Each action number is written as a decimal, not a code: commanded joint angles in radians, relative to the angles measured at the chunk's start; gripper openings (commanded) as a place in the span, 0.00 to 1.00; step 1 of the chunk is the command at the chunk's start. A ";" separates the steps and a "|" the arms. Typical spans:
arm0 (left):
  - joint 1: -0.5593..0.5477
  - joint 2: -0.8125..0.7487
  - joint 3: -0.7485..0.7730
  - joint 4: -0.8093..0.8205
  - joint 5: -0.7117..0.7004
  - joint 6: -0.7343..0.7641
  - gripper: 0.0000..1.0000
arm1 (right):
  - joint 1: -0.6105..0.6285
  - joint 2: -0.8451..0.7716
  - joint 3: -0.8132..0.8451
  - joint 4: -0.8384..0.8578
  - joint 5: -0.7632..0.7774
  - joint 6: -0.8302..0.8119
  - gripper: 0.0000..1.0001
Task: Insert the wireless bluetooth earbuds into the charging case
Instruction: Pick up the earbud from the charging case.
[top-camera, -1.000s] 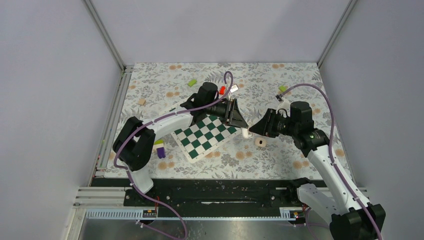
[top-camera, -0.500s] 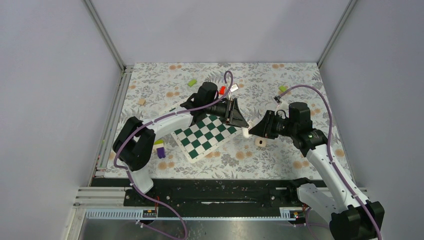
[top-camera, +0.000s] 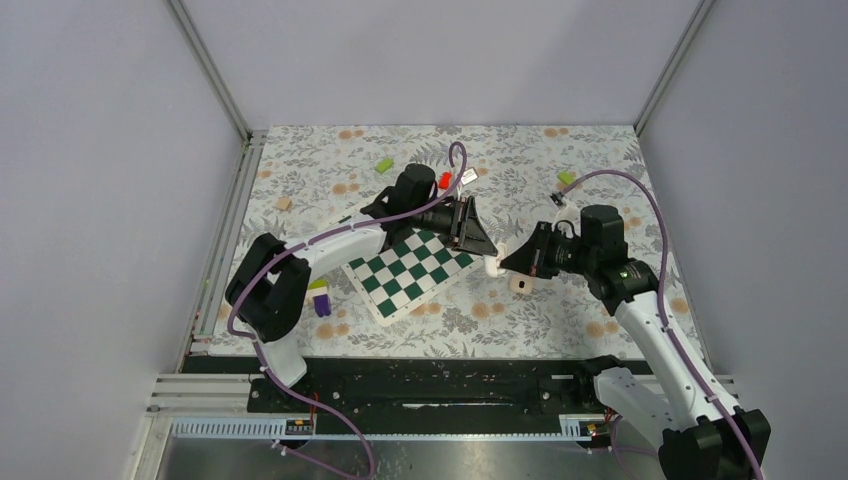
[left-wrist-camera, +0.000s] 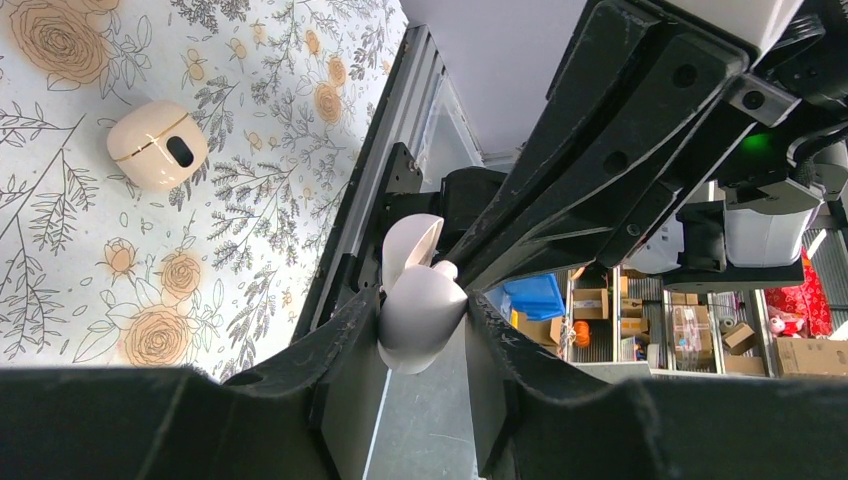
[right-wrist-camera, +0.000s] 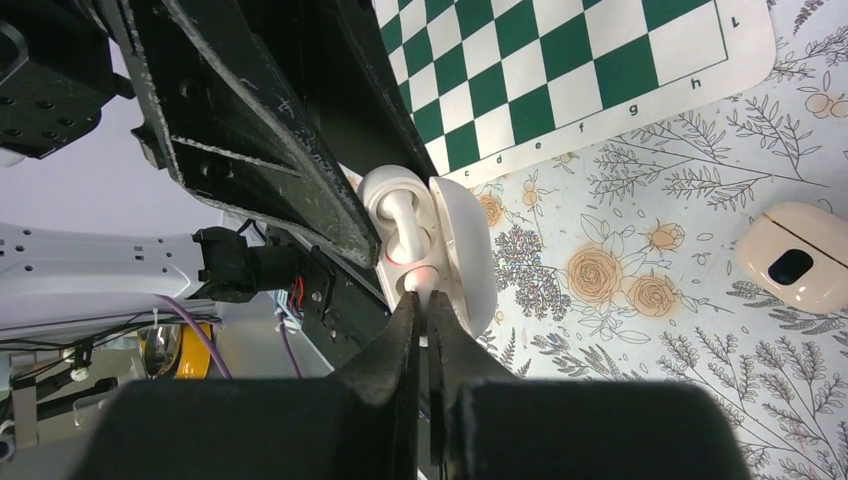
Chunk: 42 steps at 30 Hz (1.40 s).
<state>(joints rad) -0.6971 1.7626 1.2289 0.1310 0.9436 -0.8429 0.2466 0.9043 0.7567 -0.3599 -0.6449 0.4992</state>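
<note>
**Left gripper** (left-wrist-camera: 422, 315): jaws clamped on the white case (left-wrist-camera: 425, 335), one finger on each side. It is held just off the right corner of the chessboard (top-camera: 410, 270). Grip and pose are as they were a second ago.

**White case:** lid swung open. One earbud (right-wrist-camera: 400, 225) lies in its hollow with the stem pointing toward the right gripper (right-wrist-camera: 420, 305). A red light glows near the stem's end.

**Right gripper:** jaws closed, with the fingertips meeting at the end of the earbud's stem. Whether they actually pinch the stem cannot be told. A second ago these jaws stood apart and they have since come together. The arm itself has barely shifted and faces the left gripper tip to tip, as before.

**Beige case** (left-wrist-camera: 157, 145): a rounded pod with a thin seam and a dark oval spot. It rests on the floral mat (top-camera: 300, 170) near the white case, by the right gripper's tip in the top view. Neither gripper touches it, and it is in the same spot as a second ago.

**Chessboard:** green and white, lying askew on the mat with its far corner under the left arm. It has not moved.
</note>
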 joint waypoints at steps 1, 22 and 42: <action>0.003 -0.048 0.030 0.070 0.024 0.009 0.11 | -0.010 -0.037 0.071 -0.031 0.002 -0.034 0.00; 0.024 -0.292 -0.117 0.171 -0.441 0.334 0.00 | -0.161 -0.017 0.162 -0.075 -0.107 0.376 0.00; -0.008 -0.272 -0.535 1.322 -0.340 0.598 0.00 | -0.186 -0.029 -0.003 0.229 -0.174 0.972 0.00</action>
<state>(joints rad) -0.6960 1.5005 0.6456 1.2705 0.5343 -0.3202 0.0643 0.8970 0.8024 -0.2298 -0.7895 1.3148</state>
